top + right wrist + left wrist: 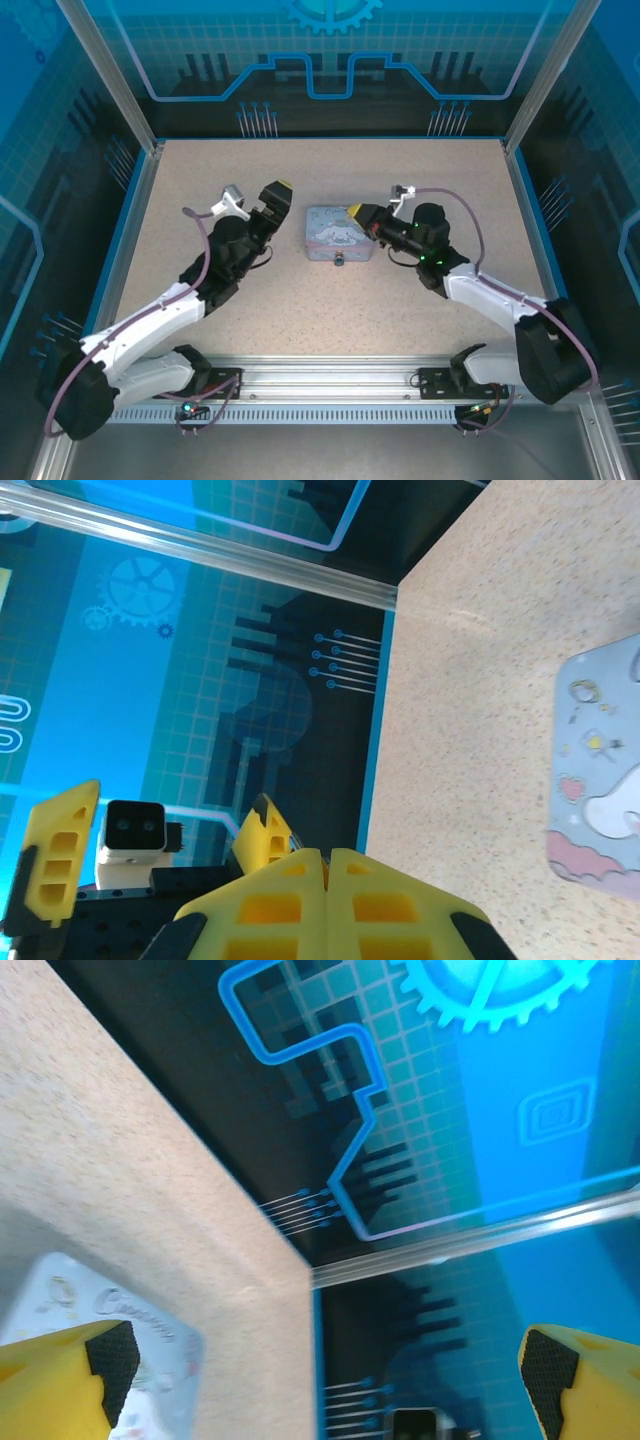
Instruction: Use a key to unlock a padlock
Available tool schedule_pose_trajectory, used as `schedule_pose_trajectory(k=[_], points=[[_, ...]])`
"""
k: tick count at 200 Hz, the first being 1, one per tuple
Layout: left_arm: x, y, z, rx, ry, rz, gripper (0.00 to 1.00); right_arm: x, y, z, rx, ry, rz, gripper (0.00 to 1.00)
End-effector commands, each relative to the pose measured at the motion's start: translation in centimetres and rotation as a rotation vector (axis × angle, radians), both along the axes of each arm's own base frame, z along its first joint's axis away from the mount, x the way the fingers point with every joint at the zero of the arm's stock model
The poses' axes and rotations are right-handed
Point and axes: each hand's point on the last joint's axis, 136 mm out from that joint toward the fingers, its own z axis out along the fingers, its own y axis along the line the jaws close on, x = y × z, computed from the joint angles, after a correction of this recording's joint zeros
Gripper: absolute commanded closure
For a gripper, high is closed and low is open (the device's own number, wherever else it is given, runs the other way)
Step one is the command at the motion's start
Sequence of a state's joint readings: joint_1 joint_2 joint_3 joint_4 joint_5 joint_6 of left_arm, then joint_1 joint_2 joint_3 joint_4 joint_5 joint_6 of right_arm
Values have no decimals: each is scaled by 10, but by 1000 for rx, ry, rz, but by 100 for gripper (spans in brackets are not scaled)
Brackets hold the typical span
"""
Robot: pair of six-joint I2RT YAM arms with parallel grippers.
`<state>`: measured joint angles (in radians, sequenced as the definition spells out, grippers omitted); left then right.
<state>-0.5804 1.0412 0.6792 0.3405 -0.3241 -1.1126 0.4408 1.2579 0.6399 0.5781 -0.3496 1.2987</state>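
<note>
The pale blue cartoon tin [337, 238] lies mid-table, and a tiny bluish-grey padlock [340, 262] sits at its near edge. My left gripper [277, 193] hovers just left of the tin. It stands open [325, 1385] with nothing between its yellow fingers [60, 1380], and the tin's corner [60, 1295] shows beside one of them. My right gripper [355, 212] is over the tin's far right corner, its fingertips pressed shut [328, 858]. I cannot make out the key, nor whether it is pinched between them. The tin [600, 770] lies to its left.
Blue rails and aluminium posts [120, 90] frame the speckled table [330, 320]. The two grippers face each other a short way apart. From the right wrist I see the left gripper's spread fingers [60, 855] and its wrist camera [135, 840].
</note>
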Motion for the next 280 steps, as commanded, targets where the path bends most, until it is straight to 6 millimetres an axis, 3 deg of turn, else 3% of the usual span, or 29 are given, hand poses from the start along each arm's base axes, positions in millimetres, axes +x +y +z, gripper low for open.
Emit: schedule_pose_trajectory(k=[1,24,52,82,103,135,161,227,280], points=[[-18,-10,-25,244,62,-176,1,-11,-21,-21,-87,53,3,100],[-32,-24,-48,364,91,-318,1,-9,-43,-28,-130,82,-26,100],[-47,-47,-94,427,149,-501,1,-1,-57,-38,-184,131,-41,100],[-64,-78,-137,521,158,-666,1,15,-56,-51,-222,164,-35,100],[-71,-103,-154,583,126,-753,1,29,-52,-62,-218,186,-32,100],[-62,-125,-187,633,145,-788,1,49,-46,-78,-214,224,-28,100],[-51,-130,-209,678,143,-768,1,60,-42,-93,-218,252,-23,100],[-24,-142,-237,848,60,-721,2,73,-33,-119,-205,294,-28,100],[-7,-130,-254,968,49,-604,2,75,-28,-124,-212,306,-28,100]])
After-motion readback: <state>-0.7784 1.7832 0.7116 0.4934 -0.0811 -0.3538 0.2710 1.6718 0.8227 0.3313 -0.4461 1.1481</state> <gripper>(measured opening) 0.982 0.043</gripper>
